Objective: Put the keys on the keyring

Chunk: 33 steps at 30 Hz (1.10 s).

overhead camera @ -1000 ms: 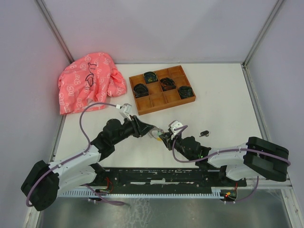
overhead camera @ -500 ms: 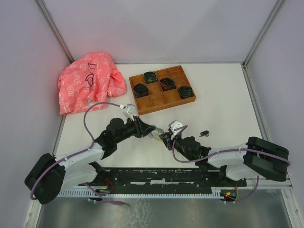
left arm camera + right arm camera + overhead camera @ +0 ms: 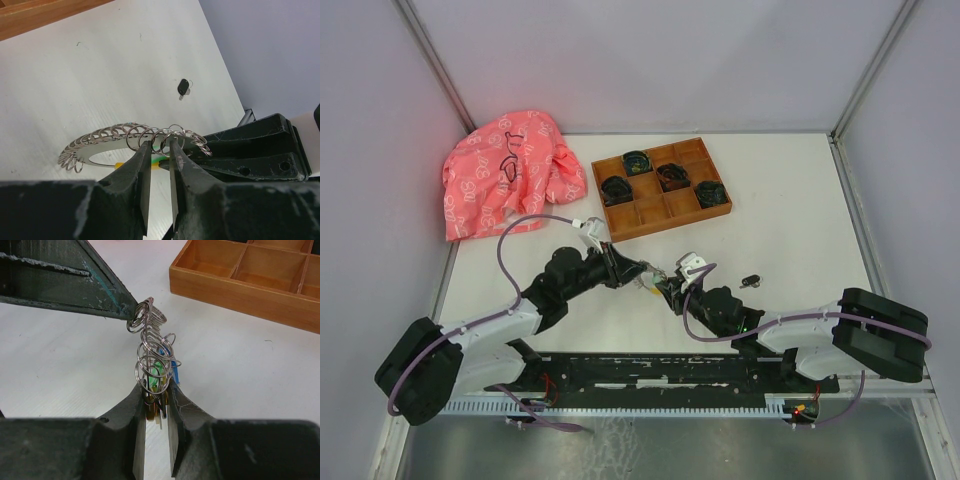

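The keyring, a flat grey loop strung with many small split rings, hangs above the table between my two grippers. My right gripper is shut on its lower part, where the green tag, a yellow tag and the blue key bunch together. My left gripper has its jaws narrowed onto a small split ring at the loop's top edge. The black key lies alone on the table, to the right of both grippers.
A wooden tray with dark coiled bundles stands behind the grippers, its near wall close in the right wrist view. A pink cloth lies at the back left. Walls enclose the table.
My left gripper has moved slightly right to the keyring and its jaws have narrowed. The right arm and the black key have not moved.
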Motion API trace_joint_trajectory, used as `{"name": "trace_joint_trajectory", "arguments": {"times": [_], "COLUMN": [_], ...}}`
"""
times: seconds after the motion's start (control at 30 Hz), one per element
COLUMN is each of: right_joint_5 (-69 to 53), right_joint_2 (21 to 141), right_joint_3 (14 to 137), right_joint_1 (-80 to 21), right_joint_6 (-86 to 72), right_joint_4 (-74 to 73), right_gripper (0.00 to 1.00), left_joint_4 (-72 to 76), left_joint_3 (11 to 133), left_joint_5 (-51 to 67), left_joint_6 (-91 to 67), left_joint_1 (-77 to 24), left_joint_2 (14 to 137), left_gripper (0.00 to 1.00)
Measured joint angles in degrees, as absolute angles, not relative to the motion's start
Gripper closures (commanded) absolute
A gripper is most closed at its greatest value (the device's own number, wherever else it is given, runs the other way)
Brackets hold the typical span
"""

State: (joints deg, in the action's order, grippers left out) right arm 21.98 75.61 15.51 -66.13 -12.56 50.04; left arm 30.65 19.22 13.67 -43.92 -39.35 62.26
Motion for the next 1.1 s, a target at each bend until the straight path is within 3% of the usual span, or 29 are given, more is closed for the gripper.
{"name": "trace_joint_trajectory", "arguments": {"times": [0.37,0.9,1.1], "right_joint_5": [22.0,21.9,21.9], "right_joint_2": [75.7,75.8,76.1], "right_joint_3": [15.5,15.5,15.5], "right_joint_1": [-66.1,-66.1,-66.1], "right_joint_6": [-12.6,-12.6,-12.6], "right_joint_4": [50.6,50.6,50.6], "right_gripper": [0.99,0.99,0.99], "left_joint_4": [28.3,22.3,21.5], "left_joint_3": [19.2,20.0,20.6], "left_joint_5": [13.2,11.5,10.7], "left_joint_6": [-43.9,-43.8,-43.8], "left_joint_1": [-39.4,-39.6,-39.7], "left_joint_2": [58.9,55.7,55.2], "left_gripper": [0.61,0.61,0.7]}}
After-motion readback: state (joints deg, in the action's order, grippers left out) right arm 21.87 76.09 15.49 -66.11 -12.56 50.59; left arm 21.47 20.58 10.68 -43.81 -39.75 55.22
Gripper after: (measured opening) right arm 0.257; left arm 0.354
